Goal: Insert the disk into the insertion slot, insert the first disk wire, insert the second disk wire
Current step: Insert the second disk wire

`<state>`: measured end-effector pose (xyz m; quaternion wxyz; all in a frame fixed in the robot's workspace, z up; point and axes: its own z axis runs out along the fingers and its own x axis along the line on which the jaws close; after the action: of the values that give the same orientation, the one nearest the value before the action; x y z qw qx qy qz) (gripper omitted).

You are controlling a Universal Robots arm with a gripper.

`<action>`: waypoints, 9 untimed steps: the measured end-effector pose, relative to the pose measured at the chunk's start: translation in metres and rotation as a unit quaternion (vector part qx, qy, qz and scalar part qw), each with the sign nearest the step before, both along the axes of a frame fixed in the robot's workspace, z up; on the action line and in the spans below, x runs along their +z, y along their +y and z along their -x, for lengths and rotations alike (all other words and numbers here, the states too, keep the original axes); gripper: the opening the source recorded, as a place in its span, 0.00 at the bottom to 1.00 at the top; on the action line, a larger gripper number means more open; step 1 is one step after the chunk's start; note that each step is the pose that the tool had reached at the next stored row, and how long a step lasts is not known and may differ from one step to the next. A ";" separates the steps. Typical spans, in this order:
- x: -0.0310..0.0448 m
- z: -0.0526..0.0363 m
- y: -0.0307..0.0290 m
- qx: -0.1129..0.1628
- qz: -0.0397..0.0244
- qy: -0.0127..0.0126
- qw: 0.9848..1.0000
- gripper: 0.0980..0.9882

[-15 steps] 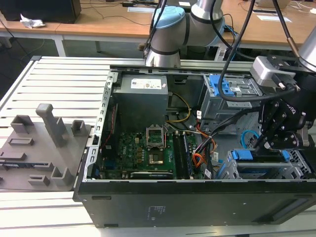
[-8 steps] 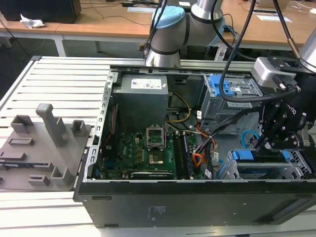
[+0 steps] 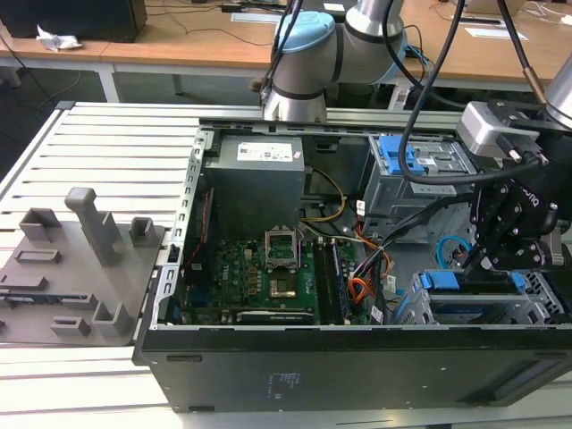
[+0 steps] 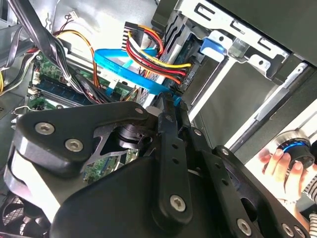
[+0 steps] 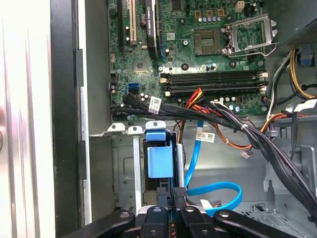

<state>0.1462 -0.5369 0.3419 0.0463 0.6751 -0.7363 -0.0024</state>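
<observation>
- Exterior view: the open computer case (image 3: 357, 357) lies on a slatted metal table (image 3: 107, 152), and the black gripper (image 3: 478, 259) reaches down into the corner at the exterior view's right, its fingertips lost against the dark parts behind the drive cage.
- The disk (image 3: 469, 284) already sits in the insertion slot (image 3: 545, 299); from here just its blue carrier edge shows along the top of the silver cage, and the drive body is hidden inside.
- In the second wrist view the black linkage fills the foreground; the fingers (image 4: 168, 106) come together on the small dark connector of the second disk wire (image 4: 131, 74), the light-blue flat cable, right at the drive's rear. The connector itself is mostly covered, so whether it is seated I cannot tell.
- Just beside it, the first disk wire (image 4: 153, 57), a red, orange, yellow and black bundle, runs to the same rear face; its plug end is hard to make out.
- In the first wrist view the blue cable (image 5: 218, 191) loops across the case floor toward the closed fingertips (image 5: 179, 191), beside the blue carrier tab (image 5: 160, 161).
- The arm's grey-and-blue joint (image 3: 308, 54) stands behind the case, the wrist pitched steeply down.
- A person's hand (image 4: 282, 163) holds a round knob at the second wrist view's edge.
</observation>
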 end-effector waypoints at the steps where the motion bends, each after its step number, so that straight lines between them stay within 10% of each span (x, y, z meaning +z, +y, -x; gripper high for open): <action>1: 0.0000 0.0000 0.0000 0.000 -0.001 0.000 1.000 0.07; 9: 0.0021 0.0004 -0.0013 0.003 -0.003 0.000 1.000 0.07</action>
<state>0.1458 -0.5382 0.3440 0.0439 0.6777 -0.7340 -0.0047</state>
